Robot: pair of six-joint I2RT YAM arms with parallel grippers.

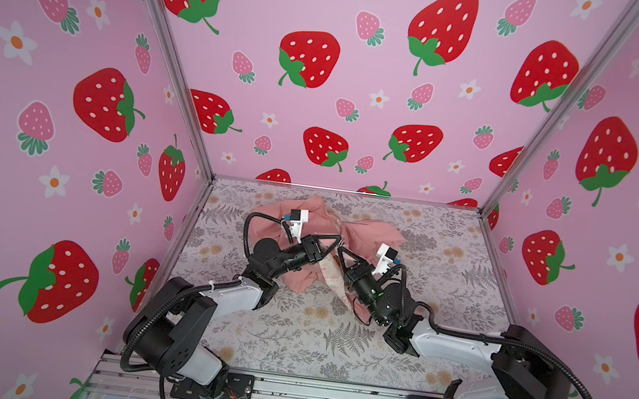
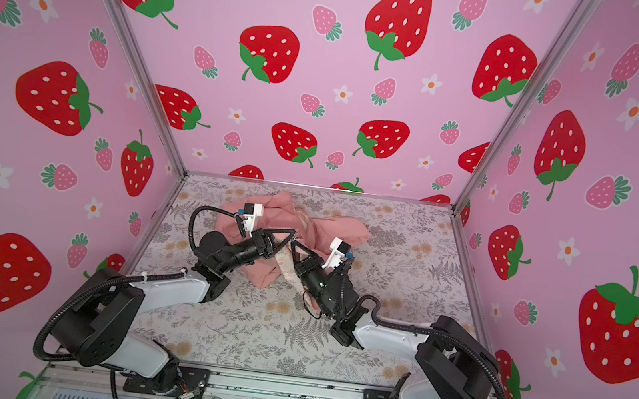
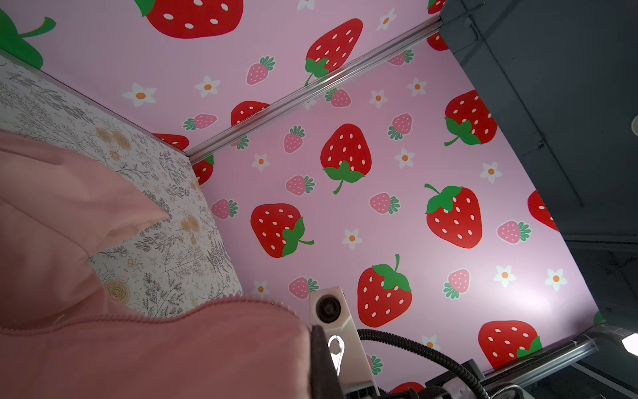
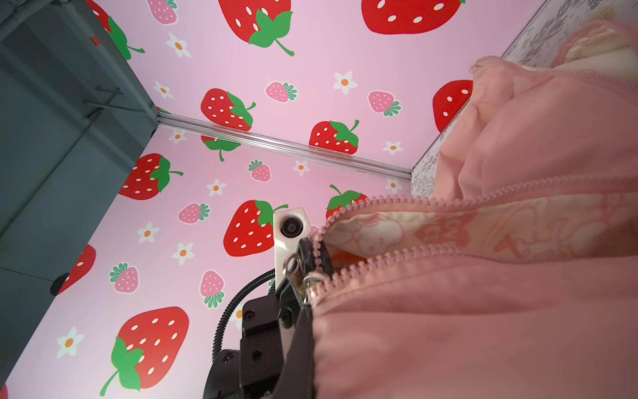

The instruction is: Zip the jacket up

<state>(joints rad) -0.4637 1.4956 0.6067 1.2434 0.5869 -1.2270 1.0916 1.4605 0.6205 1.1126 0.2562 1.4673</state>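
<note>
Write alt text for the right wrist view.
A soft salmon-pink cloth jacket fills nearly half the view, its zip gaping over cream doodle-printed lining. A small metal zip pull sits at the black left gripper, against strawberry-printed pink walls.

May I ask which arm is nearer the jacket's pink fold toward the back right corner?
Right. The right arm overhangs the front of the fold; the left arm lies over the opposite half of the jacket.
</note>
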